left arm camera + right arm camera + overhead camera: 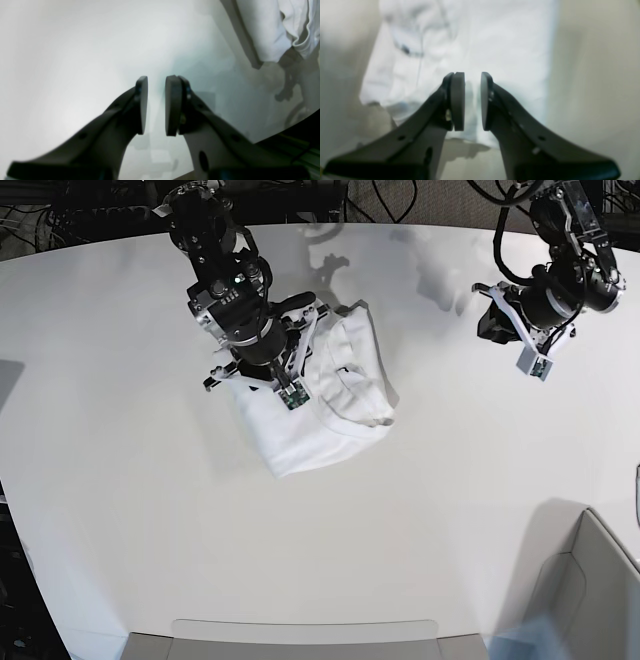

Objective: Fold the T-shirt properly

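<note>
Bright even overhead light; soft shadows; blurred, edge-warped wrist views; sharp base view

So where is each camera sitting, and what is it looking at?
Left wrist: rides the left arm, looking past the left gripper at bare table, with a corner of the T-shirt.
Right wrist: rides the right arm, looking past the right gripper down onto the shirt.
Base: high above, looking down on the whole table, shirt and both arms.
Shared: all three show the T-shirt; base shows both grippers too.
</note>
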`<act>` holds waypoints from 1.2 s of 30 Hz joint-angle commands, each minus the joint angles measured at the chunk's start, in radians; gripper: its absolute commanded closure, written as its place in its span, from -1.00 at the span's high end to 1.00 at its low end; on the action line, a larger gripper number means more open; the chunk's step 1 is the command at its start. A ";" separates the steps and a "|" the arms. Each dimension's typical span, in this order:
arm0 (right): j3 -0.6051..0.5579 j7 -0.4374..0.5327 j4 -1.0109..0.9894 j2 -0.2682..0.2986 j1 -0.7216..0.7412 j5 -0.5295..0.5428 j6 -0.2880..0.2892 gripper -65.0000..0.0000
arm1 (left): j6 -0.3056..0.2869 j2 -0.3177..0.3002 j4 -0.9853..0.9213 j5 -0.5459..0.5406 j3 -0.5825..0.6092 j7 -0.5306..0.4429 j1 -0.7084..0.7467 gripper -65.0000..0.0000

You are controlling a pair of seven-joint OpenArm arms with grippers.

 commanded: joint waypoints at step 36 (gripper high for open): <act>-0.018 0.109 -0.389 0.053 0.443 0.174 0.001 -0.69 | -0.002 -0.008 0.104 -0.020 0.577 -0.013 -0.211 -1.00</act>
